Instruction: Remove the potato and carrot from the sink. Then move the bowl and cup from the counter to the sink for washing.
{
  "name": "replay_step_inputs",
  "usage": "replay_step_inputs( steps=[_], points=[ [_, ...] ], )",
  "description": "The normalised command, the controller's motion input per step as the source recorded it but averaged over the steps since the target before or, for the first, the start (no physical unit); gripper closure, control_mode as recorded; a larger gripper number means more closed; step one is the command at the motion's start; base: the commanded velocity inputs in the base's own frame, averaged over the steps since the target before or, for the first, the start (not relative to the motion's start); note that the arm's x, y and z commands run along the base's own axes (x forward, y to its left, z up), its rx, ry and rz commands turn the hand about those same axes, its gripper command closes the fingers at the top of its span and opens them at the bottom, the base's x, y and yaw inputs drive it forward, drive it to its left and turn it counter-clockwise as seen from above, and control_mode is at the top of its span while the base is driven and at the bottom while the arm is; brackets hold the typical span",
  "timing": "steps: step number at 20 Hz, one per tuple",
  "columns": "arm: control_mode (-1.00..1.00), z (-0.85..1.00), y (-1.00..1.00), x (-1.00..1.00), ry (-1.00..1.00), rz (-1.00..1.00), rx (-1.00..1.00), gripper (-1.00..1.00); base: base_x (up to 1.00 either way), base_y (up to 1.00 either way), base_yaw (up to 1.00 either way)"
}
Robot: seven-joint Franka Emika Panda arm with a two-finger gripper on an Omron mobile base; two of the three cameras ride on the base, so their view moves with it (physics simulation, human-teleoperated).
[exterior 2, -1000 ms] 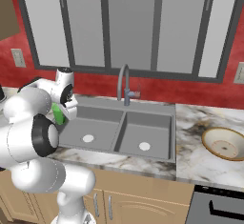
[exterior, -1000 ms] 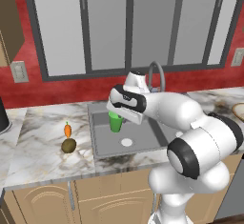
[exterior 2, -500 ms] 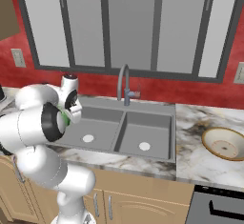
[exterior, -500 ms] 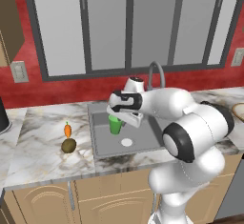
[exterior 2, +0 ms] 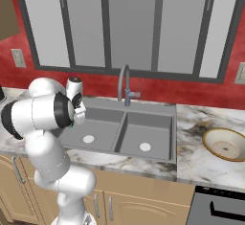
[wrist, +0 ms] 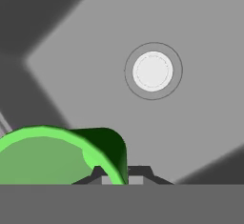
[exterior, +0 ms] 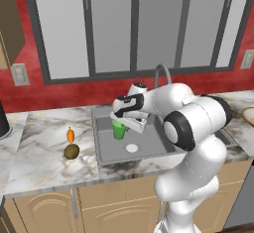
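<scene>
Green cup (exterior: 118,130) is what the gripper (exterior: 122,123) has clamped by the rim right now, hanging over the left basin of the sink (exterior: 105,147). From the hand view you can see the cup's (wrist: 57,156) wall pinched between the two dark fingertips (wrist: 97,174), with the white drain disc (wrist: 152,71) on the grey basin floor below and off to the side. Can't tell if the cup's bottom is touching the basin floor or just above it.

Over on the marble counter (exterior: 39,152) left of the sink, the potato (exterior: 71,151) and the carrot (exterior: 70,136) are lying close together, carrot just behind the potato toward the red wall. So both veggies are out of the sink.

The bowl (exterior 2: 224,143) is sitting on the counter to the right of the sink, well away from the arm, upright with its pale inside showing. From that right base view both basins look bare apart from their drains, and the curved faucet (exterior 2: 124,84) stands at the back between them. The arm's big white elbow blocks most of the cup from that side.
</scene>
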Motion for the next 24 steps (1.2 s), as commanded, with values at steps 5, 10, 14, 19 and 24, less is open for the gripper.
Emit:
replay_step_inputs(
  steps=[5,10,14,19,24],
  points=[
    [-1.00,-0.27,0.02,0.35,0.01,0.00,0.00,1.00,0.00,0.00,0.00],
    [-1.00,-0.25,0.05,0.39,0.00,0.00,0.00,1.00,0.00,0.00,0.00],
    [-1.00,-0.26,0.11,0.40,0.01,0.00,0.00,1.00,0.00,0.00,0.00],
    [-1.00,-0.25,0.13,0.41,0.00,0.00,0.00,1.00,0.00,0.00,0.00],
    [-1.00,-0.26,0.14,0.39,0.00,0.00,0.00,1.00,0.00,0.00,0.00]
  ],
)
